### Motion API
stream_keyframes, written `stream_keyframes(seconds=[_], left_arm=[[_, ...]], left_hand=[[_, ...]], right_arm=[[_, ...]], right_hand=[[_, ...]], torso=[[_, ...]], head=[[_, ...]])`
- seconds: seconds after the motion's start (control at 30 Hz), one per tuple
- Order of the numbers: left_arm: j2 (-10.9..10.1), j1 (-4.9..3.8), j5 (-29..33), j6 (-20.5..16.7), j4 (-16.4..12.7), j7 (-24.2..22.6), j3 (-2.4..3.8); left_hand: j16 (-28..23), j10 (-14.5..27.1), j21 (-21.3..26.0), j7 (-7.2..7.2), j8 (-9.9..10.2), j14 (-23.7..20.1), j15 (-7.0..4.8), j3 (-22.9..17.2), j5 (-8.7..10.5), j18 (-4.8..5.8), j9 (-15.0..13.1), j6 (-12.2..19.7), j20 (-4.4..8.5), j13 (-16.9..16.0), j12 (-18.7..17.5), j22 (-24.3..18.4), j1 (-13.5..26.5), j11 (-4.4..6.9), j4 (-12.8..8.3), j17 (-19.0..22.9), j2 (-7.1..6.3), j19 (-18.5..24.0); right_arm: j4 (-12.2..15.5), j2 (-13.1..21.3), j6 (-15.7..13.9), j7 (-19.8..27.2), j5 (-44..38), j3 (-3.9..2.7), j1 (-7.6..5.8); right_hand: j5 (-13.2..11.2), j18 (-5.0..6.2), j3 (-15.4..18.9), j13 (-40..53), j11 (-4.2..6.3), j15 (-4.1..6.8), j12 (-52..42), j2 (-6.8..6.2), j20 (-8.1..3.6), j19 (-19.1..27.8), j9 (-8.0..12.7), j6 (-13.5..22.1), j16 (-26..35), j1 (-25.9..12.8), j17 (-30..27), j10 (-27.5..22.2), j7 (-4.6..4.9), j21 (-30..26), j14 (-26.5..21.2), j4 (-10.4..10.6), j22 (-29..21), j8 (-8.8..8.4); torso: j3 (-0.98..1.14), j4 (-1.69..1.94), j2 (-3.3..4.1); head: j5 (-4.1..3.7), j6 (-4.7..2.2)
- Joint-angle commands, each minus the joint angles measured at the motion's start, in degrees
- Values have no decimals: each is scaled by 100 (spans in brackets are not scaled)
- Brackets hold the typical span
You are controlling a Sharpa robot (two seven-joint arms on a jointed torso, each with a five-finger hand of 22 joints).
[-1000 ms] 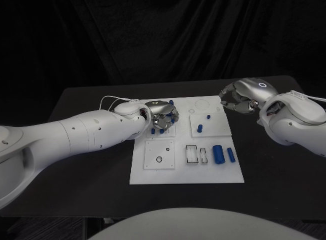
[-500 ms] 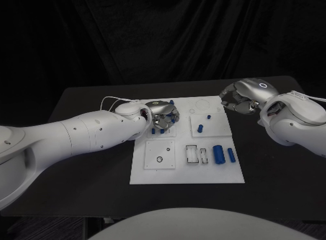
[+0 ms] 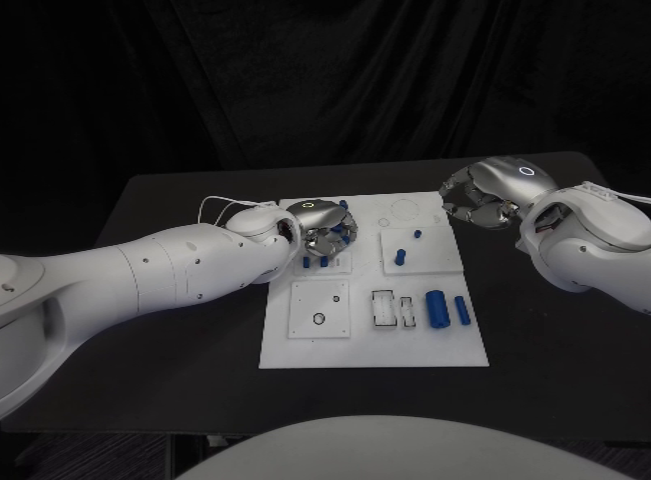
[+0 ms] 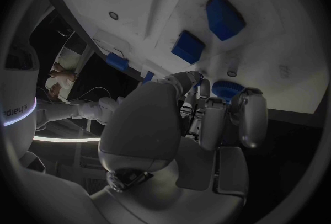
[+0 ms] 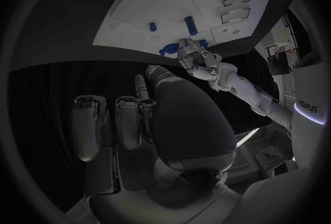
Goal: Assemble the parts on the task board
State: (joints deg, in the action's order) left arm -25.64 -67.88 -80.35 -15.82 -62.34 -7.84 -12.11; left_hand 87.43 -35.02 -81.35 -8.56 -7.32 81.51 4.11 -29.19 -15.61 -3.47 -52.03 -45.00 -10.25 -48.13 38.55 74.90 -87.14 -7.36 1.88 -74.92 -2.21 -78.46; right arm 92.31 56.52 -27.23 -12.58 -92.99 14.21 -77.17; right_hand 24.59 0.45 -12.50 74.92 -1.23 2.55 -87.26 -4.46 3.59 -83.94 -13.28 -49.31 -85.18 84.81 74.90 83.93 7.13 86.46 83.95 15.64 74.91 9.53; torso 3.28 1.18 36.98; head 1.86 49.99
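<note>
The white task board (image 3: 371,340) lies in the middle of the black table. My left hand (image 3: 322,230) hangs over its far left corner, fingers (image 4: 207,119) bunched together. Their tips close round a small blue part (image 4: 228,89) on the board. More blue parts (image 4: 224,17) (image 4: 187,46) stand just beyond it. Two blue pegs (image 3: 399,256) (image 3: 417,236) stand in the far right panel. Two blue cylinders (image 3: 436,308) (image 3: 461,309) lie near the right edge. My right hand (image 3: 477,200) hovers off the board's far right corner, its fingers (image 5: 113,119) curled in and holding nothing.
White slotted blocks (image 3: 394,308) sit beside the cylinders. A square panel with small holes (image 3: 319,308) lies on the board's near left. A thin white cable (image 3: 217,203) loops above my left wrist. Bare black table (image 3: 556,340) surrounds the board.
My left hand has turned very slightly over the board's far left corner. The right hand and the parts have stayed where they were.
</note>
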Motion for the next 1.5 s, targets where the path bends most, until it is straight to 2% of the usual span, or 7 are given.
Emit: stream_keyframes(seconds=[0.03, 0.33, 0.53, 0.73, 0.9, 1.23, 1.5], left_arm=[[-76, 6, -5, -385, -116, -61, 4], [-567, -130, -5, -820, -777, -77, 38], [-990, -318, -5, -704, -1207, -23, 46], [-1278, -374, -5, -534, -1389, 42, 16], [-1335, -353, -5, -346, -1349, 96, 6], [-1230, -142, -5, -194, -1114, 93, 1], [-1131, -76, -5, -130, -960, 118, 1]], left_hand=[[-8, -64, -7, -19, -43, -27, -29, 8, -35, 24, -12, -53, 9, 6, 25, 1087, 18, -2, -43, -344, 60, -27], [-36, -82, 21, -28, -65, -76, -31, 17, -57, 15, -18, -80, 16, 59, -14, 1072, 44, -8, -44, -257, 37, 3], [-53, -122, 29, -25, -80, -81, -37, 4, -49, 13, -15, -102, 20, 144, -77, 1068, 68, -3, -51, -221, 12, 2], [-65, -191, 41, -5, -71, -84, -68, 7, -17, 10, -1, -87, 42, 197, -92, 1064, 92, 30, -57, -199, -9, 6], [-75, -193, 49, -8, -58, -104, -73, 7, -21, 8, 8, -69, 48, 212, -104, 1060, 104, 28, -55, -168, -20, 13], [-92, -200, 62, -19, -32, -130, -84, 3, -18, 5, 31, -38, 59, 242, -123, 1055, 128, 31, -48, -122, -31, 21], [-102, -204, 69, -26, -21, -148, -88, -1, -12, 4, 42, -27, 64, 254, -130, 1053, 138, 34, -44, -92, -31, 25]], right_arm=[[11, 17, 31, -46, -21, -4, 12], [-3, 25, 61, -46, -21, -4, 12], [-22, 20, 80, -40, 38, -4, 12], [-42, 16, 92, -26, 64, -4, 14], [-42, 21, 103, -17, 71, -4, 34], [-38, 37, 128, -19, 74, -4, 56], [-39, 38, 133, -24, 74, -4, 58]], right_hand=[[22, 60, -37, 1182, -37, -29, 23, 13, 44, -398, 6, -38, 19, -63, 1100, 299, -7, -31, 474, 2, 1370, 9], [22, 60, -37, 1182, -37, -29, 23, 13, 44, -398, 6, -38, 19, -63, 1100, 299, -7, -31, 474, 2, 1370, 9], [21, 63, -40, 1171, -38, -29, 34, 12, 44, -392, 9, -38, 30, -65, 1091, 288, -7, -43, 471, 3, 1366, 7], [21, 65, -42, 1169, -39, -29, 36, 12, 44, -389, 9, -38, 33, -64, 1089, 286, -8, -48, 470, 2, 1364, 7], [21, 65, -42, 1169, -39, -29, 36, 12, 44, -389, 9, -38, 33, -64, 1089, 286, -8, -48, 470, 2, 1364, 7], [20, 65, -47, 1166, -40, -29, 38, 12, 44, -387, 11, -38, 40, -60, 1083, 283, -8, -52, 468, -1, 1363, 6], [20, 65, -47, 1166, -40, -29, 38, 12, 44, -387, 11, -38, 40, -60, 1083, 283, -8, -52, 468, -1, 1363, 6]], torso=[[-4, 5, -1], [-3, -4, -10], [1, 1, -10], [6, 8, -14], [7, 1, -5], [-7, 30, 5], [-13, -6, 3]], head=[[-13, 1], [-5, 1], [5, 1], [32, 1], [48, 1], [9, 1], [42, 1]])
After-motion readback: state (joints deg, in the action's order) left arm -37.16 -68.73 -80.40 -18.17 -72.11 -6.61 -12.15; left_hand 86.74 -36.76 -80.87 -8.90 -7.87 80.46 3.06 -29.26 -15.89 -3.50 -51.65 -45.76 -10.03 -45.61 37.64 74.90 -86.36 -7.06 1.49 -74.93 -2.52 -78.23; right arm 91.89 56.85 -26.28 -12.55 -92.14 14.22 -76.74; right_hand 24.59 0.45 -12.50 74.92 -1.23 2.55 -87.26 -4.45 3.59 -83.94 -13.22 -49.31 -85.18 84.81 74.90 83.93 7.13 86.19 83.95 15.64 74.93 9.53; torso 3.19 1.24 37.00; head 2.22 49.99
